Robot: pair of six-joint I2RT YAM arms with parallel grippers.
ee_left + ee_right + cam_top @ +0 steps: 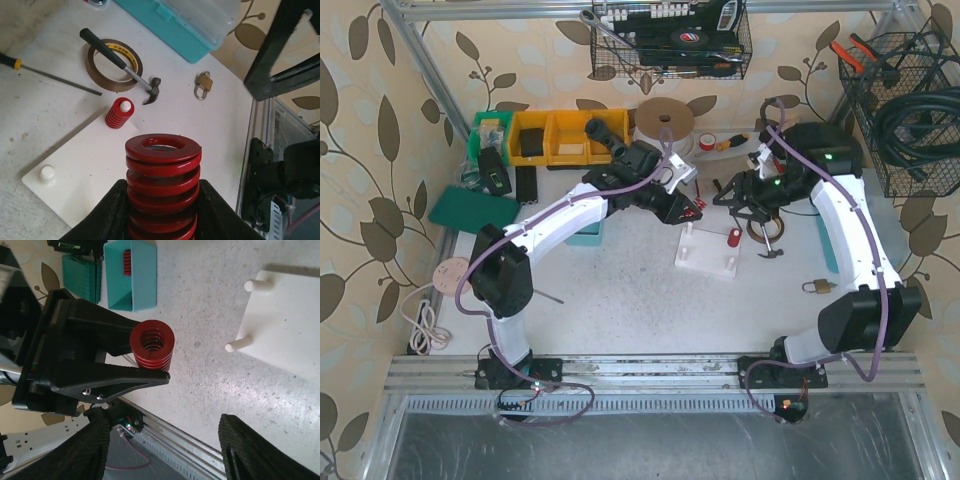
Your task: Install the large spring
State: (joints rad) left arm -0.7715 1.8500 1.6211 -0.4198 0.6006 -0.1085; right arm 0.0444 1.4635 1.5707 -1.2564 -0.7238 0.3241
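Your left fingers [111, 215] clench the large red coil spring [162, 172]; lower it tilted and it could snag the bare white peg [47, 173].

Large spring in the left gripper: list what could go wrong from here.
1. The large spring hangs off to the side of the bare peg; lowered misaligned, its rim may catch the tip and push the white plate.
2. The left gripper may knock the small spring on the neighbouring peg.

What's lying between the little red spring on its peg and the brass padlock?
A small hammer: its head sits there, handle resting across the tape roll. The left wrist view shows it.
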